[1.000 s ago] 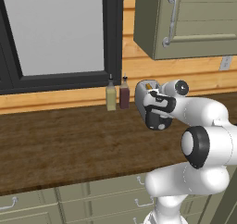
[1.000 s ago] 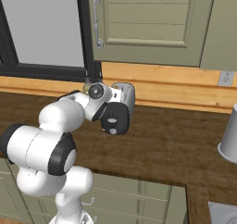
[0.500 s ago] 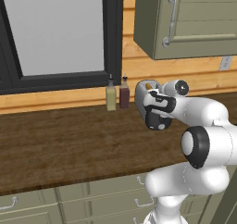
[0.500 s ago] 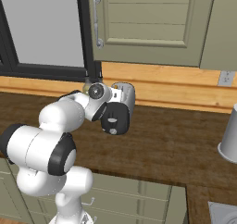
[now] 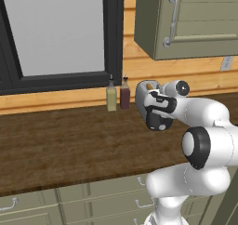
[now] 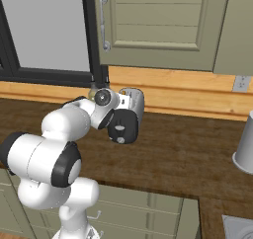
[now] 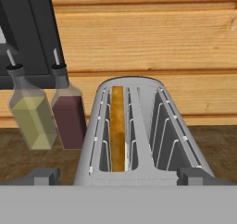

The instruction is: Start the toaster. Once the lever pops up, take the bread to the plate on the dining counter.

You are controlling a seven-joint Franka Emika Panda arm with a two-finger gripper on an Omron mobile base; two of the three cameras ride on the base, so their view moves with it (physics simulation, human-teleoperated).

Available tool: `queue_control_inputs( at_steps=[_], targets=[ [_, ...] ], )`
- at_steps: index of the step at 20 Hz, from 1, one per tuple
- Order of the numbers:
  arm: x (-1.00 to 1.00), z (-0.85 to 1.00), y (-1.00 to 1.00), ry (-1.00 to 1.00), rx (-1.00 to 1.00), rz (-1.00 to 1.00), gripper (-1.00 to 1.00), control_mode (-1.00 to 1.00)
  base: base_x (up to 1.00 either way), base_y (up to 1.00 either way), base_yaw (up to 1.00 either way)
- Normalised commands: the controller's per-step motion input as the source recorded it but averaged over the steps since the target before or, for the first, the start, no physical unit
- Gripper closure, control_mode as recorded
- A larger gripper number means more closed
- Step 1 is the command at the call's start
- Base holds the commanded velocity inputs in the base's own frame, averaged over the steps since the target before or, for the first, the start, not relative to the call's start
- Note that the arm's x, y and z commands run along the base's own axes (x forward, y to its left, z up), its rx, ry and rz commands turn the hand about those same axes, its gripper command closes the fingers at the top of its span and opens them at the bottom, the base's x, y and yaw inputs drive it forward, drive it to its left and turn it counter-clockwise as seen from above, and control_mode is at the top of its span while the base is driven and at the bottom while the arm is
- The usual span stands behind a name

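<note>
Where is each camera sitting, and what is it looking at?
Left base view: behind the arm's left, facing the counter; white arm at lower right, toaster behind it.
Right base view: behind its right; arm at lower left.
Hand view: on the hand, looking down into the toaster's slots at the bread; dark fingertips at bottom.
Shared: the toaster, two bottles, wood-plank wall.

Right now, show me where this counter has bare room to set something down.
Bare wood runs left of the two bottles below the window, and along the front edge. In the right base view another stretch lies between the toaster and the grey container. It is crowded around the bottles, toaster and end effector.
</note>
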Motion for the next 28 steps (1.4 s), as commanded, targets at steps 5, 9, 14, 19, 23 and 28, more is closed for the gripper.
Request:
queue_control_inputs(
  at_steps=[5,9,14,19,23,28],
  targets=[
    [0.00,0.00,0.00,0.00,0.00,0.00,-1.00,-1.00,0.00,0.00,0.00],
    [0.00,0.00,0.00,0.00,0.00,0.00,-1.00,-1.00,0.00,0.00,0.00],
    [0.00,0.00,0.00,0.00,0.00,0.00,-1.00,-1.00,0.00,0.00,0.00],
    [0.00,0.00,0.00,0.00,0.00,0.00,-1.00,-1.00,0.00,0.00,0.00],
    [0.00,0.00,0.00,0.00,0.00,0.00,-1.00,-1.00,0.00,0.00,0.00],
    [0.00,0.00,0.00,0.00,0.00,0.00,-1.00,-1.00,0.00,0.00,0.00]
  ],
)
